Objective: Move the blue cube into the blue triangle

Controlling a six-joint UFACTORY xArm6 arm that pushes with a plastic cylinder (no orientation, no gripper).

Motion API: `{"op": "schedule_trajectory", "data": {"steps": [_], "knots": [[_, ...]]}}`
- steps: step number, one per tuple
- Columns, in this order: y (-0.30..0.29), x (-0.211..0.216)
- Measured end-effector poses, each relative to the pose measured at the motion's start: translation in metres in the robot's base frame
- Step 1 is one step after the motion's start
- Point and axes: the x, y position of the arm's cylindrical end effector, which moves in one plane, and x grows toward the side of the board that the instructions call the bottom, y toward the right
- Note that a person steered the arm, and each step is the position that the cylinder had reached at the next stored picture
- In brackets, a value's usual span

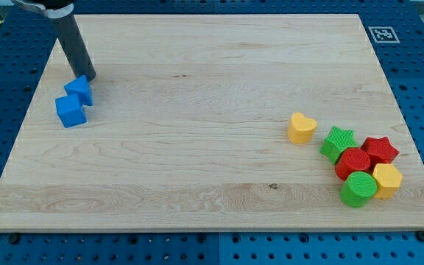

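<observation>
Two blue blocks sit near the board's left edge, touching or nearly so. The lower one is the blue cube [71,111]. The upper one is the blue triangle [79,89]. My tip [88,76] is at the end of the dark rod, just above and to the right of the blue triangle, touching or almost touching its top corner. The blue cube lies below and left of the tip, on the far side of the triangle.
At the lower right of the wooden board [212,147] is a cluster: a yellow heart [301,127], a green star [338,142], a red star [380,150], a red cylinder [354,163], a green cylinder [358,189] and a yellow hexagonal block [387,179].
</observation>
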Motion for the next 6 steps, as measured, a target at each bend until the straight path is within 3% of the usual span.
{"op": "schedule_trajectory", "data": {"steps": [6], "knots": [[-0.012, 0.022]]}}
